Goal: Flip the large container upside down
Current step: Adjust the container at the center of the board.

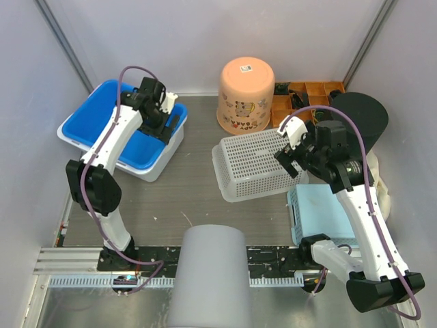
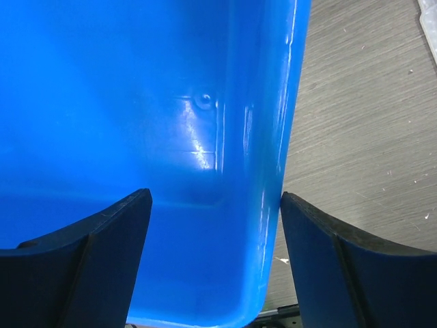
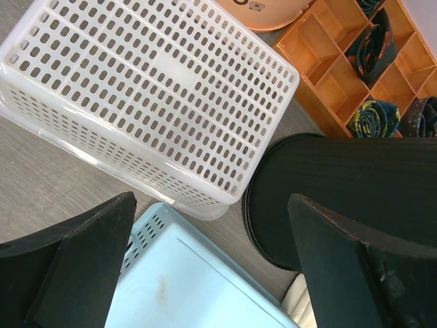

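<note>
Finds the large blue container [image 1: 89,123] at the far left of the desk [image 1: 184,195], open side up and not turned over, its right corner toward the desk's middle. Shows the left fingers [image 1: 173,128] spread wide astride the container's right wall. From the left wrist view, puts one finger [image 2: 116,239] inside over the blue floor [image 2: 136,102] and the other outside over the grey desk [image 2: 369,123]. Cannot tell whether either touches the wall.

Shows the right fingers [image 1: 287,156] also wide, gripping nothing, above the right end of a white perforated basket [image 1: 252,164] lying bottom-up mid-desk. Through the right wrist view, between those fingers [image 3: 89,246], takes in the basket [image 3: 157,89], a pale blue crate [image 3: 191,273] just beside it, a black round bin [image 3: 321,178] and an orange divider tray [image 3: 341,75]. Leaves a peach bucket [image 1: 246,92] inverted at the back.
</note>
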You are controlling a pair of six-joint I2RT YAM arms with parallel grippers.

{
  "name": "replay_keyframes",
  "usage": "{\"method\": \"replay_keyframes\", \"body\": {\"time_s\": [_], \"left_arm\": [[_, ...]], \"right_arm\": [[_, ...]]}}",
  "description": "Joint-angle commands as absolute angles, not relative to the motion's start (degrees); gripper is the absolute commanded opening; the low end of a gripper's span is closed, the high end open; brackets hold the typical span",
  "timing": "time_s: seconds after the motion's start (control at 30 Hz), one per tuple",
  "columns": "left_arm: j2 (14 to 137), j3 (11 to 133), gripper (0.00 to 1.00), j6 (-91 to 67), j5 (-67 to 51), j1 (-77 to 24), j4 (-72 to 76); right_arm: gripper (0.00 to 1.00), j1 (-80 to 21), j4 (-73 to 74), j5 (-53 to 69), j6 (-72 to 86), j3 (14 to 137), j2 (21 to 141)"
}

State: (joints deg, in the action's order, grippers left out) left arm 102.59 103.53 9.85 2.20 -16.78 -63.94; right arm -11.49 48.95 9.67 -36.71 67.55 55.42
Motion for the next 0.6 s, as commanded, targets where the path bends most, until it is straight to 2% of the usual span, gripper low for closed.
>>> {"method": "replay_keyframes", "body": {"time_s": [0.0, 0.23, 0.37, 0.57], "left_arm": [[105.4, 106.3, 0.77, 9.9, 2.6, -16.9, -64.0], [106.4, 105.8, 0.74, 9.2, 0.7, -16.9, -64.6], [106.2, 105.3, 0.55, 11.5, 1.4, -16.9, -65.7], [102.6, 100.8, 0.54, 20.9, 0.6, -16.9, -70.8]], "right_arm": [[1.0, -11.0, 47.6, 11.6, -35.3, 69.7, 55.1], [1.0, -10.4, 47.6, 11.8, -35.3, 69.8, 55.2], [1.0, -10.4, 47.3, 12.0, -35.2, 69.3, 55.4], [1.0, -10.3, 47.7, 12.6, -35.5, 68.8, 55.6]]}}
